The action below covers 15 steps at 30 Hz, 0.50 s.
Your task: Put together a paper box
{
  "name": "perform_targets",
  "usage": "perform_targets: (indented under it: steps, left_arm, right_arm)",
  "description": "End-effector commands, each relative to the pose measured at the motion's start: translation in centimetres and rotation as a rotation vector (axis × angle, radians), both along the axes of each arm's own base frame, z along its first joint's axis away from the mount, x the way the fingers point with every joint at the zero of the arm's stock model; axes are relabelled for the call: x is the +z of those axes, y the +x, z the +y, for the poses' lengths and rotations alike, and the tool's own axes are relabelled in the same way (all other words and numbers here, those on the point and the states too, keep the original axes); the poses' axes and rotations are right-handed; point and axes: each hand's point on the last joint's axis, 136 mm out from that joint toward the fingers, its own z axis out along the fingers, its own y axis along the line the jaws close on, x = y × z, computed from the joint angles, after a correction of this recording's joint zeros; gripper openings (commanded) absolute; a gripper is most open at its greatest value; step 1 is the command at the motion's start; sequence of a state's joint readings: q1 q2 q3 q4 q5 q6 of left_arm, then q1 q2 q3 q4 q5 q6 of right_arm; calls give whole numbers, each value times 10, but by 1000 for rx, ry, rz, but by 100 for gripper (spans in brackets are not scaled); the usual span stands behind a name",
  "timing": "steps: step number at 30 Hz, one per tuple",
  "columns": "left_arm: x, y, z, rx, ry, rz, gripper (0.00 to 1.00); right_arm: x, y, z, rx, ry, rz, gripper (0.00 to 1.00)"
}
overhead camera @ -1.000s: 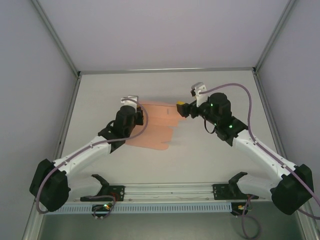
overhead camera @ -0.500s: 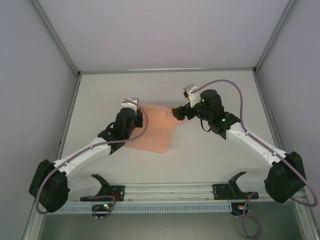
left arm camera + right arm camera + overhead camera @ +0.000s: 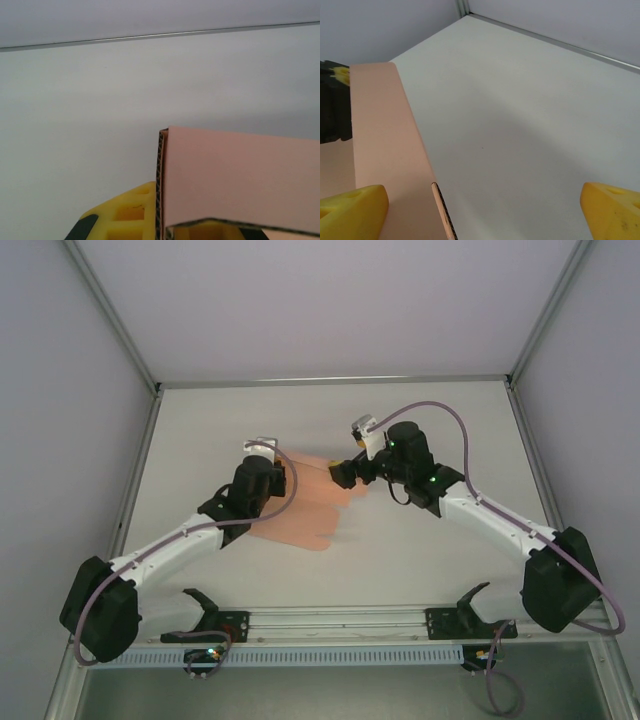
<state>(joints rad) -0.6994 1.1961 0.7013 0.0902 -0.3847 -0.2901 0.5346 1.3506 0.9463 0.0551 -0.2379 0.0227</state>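
Observation:
The paper box (image 3: 310,505) is a salmon-pink card sheet, partly folded, lying mid-table between the two arms. My left gripper (image 3: 268,455) is at its left far corner, shut on a folded panel. In the left wrist view the pink panel (image 3: 240,180) stands edge-on against the yellow fingers (image 3: 130,215). My right gripper (image 3: 342,472) is at the sheet's right far edge, open. In the right wrist view its yellow fingertips (image 3: 352,210) stand far apart, the left one over the pink card (image 3: 385,145). A raised card edge (image 3: 442,210) stands just inside that fingertip.
Grey walls close the table (image 3: 440,420) on the left, far and right sides, with a metal rail (image 3: 340,622) along the near edge. Bare white surface (image 3: 520,125) lies to the right of the card. My left gripper's black body (image 3: 335,105) is at the card's far end.
My right gripper has swung left to the card's right edge and its jaws have widened. The left gripper has kept its hold in about the same place.

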Motion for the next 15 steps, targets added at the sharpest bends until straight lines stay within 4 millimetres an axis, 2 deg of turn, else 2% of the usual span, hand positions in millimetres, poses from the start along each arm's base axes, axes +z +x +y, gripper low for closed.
perform_targets:
  steps: [1,4,7,9,11,15]
  left_arm:
    - [27,1,-18,-74,-53,-48,0]
    - [16,-3,-14,-109,7,-36,0]
    - [7,-3,-3,-83,-19,-9,0]
    - [6,-2,3,-62,-62,2,0]
    - [8,-1,3,-69,-95,-1,0]
    - [15,-4,-5,-127,-114,-17,0]
  right_arm:
    - [4,4,-9,-60,-51,-22,98]
    - [20,9,-38,-157,-89,-25,98]
    - [28,7,-66,-240,-61,4,98]
    - [23,-6,-64,-188,-45,34,98]
    - [17,-19,-54,-114,-9,66,98]
    - [1,-20,-47,-101,25,136,96]
